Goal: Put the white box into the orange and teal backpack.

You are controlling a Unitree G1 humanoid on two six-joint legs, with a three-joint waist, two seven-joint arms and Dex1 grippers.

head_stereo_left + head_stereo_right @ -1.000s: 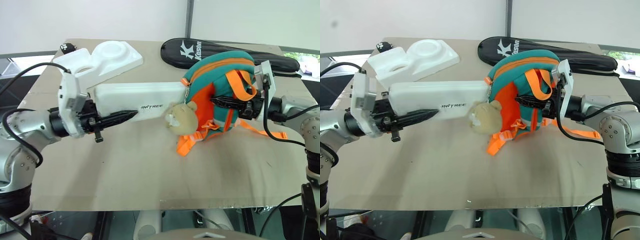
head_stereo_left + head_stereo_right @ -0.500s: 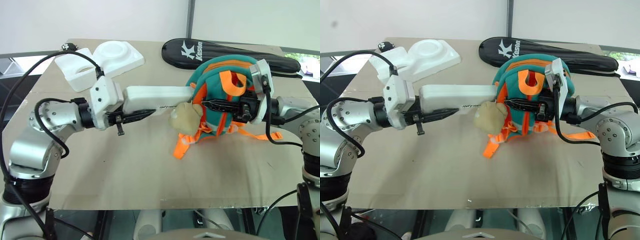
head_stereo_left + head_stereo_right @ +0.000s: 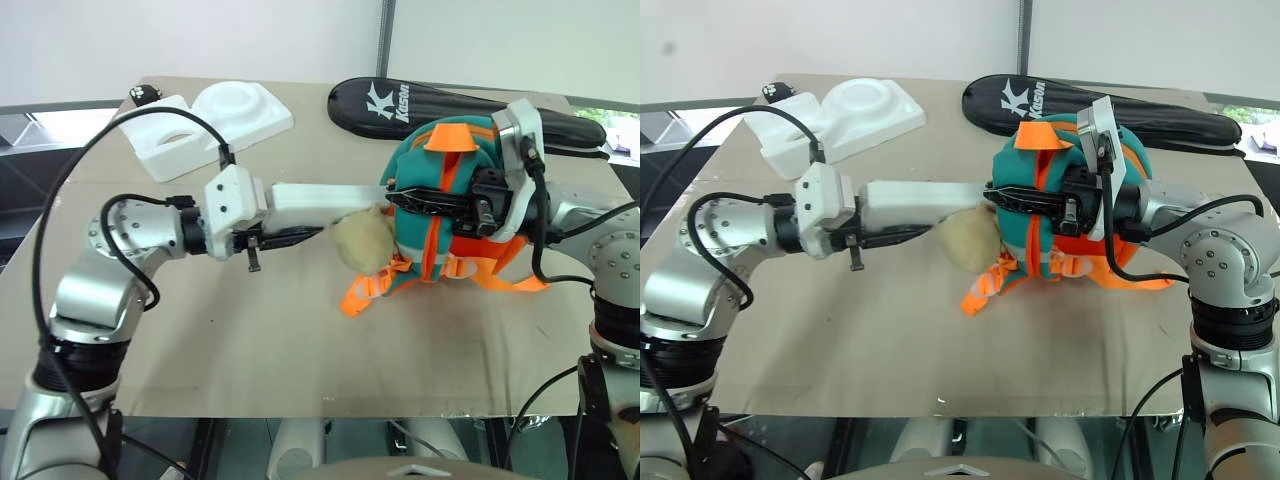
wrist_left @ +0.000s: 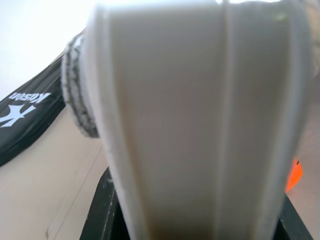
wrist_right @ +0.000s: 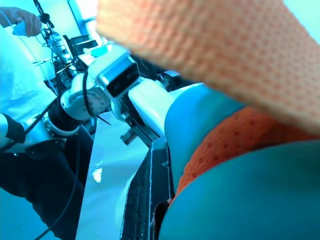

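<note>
**Left eye view: box at the backpack's mouth**

You had the left tool clamped on the white box, held level above the desk, its far end touching the orange and teal backpack. Your right tool was pinched tight on the backpack's edge, holding it upright beside the tan plush toy.

From the head we look forward and down on the tan cardboard-covered table; both eye views share it, the right one set slightly aside. Our left wrist camera sits right against the flat white plastic box. Our right wrist camera presses close to the orange and teal fabric backpack.
</note>
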